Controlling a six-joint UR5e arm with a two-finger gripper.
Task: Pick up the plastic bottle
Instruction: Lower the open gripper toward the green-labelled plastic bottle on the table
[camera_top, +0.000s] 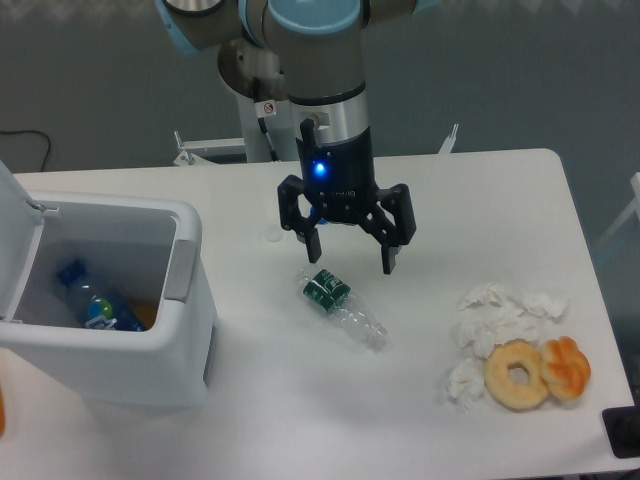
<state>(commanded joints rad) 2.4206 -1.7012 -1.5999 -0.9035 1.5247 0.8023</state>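
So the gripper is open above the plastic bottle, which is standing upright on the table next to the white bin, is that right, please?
Not quite: the plastic bottle is not standing upright; it lies on its side on the table, as the fixed camera view shows. The rest holds: the gripper is open above it, and the white bin is next to it.

A lab: robot arm (310, 60) mounted at a plain white table (480, 200) (grey wall behind).
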